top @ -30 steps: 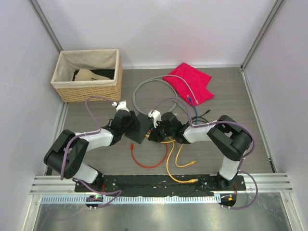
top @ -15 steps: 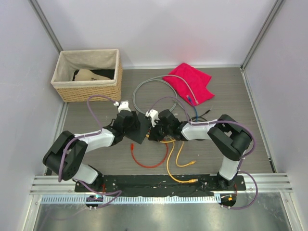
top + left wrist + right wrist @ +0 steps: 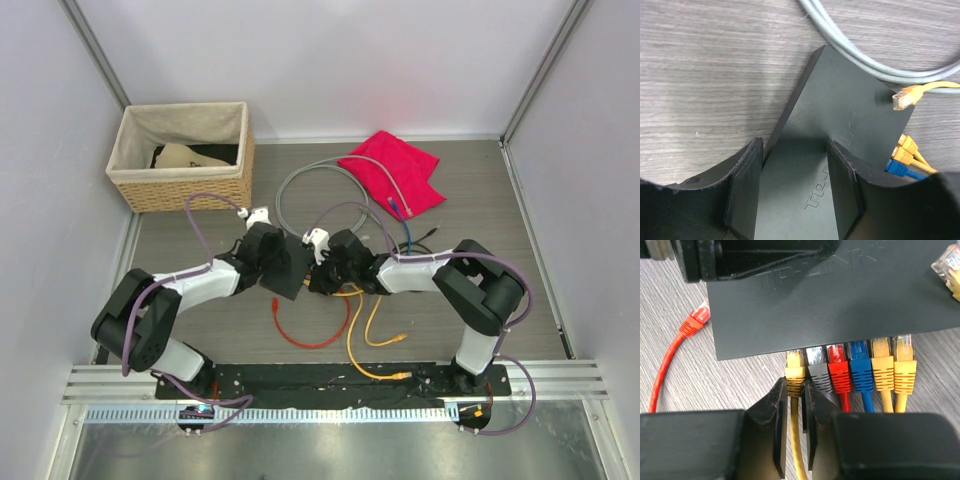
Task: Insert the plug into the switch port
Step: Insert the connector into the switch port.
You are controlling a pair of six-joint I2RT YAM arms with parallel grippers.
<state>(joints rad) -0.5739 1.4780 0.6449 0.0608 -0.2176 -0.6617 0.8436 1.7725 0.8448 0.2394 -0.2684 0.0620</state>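
Observation:
The dark grey switch (image 3: 292, 276) lies mid-table, tilted, between my two grippers. My left gripper (image 3: 276, 264) is shut on the switch (image 3: 840, 105), one finger (image 3: 742, 190) at its side edge, the other over its top face. My right gripper (image 3: 319, 272) is shut on a yellow plug (image 3: 795, 374), its fingers (image 3: 774, 410) pinching the ribbed boot. The plug's clear tip sits at the leftmost socket along the edge of the switch (image 3: 840, 305). Beside it sit grey (image 3: 818, 371), red (image 3: 838, 371), blue (image 3: 861, 372) and two yellow plugs (image 3: 894, 371) in the row.
A loose yellow plug (image 3: 905, 97) rests on the switch's far corner. An orange-red cable (image 3: 310, 335) and yellow cables (image 3: 365, 330) lie near the front. A grey cable loop (image 3: 300, 180), a red cloth (image 3: 395, 172) and a wicker basket (image 3: 180, 155) are at the back.
Both grippers and the switch have shifted slightly; my right gripper has closed in a little to the left against the switch's edge. The holds are unchanged.

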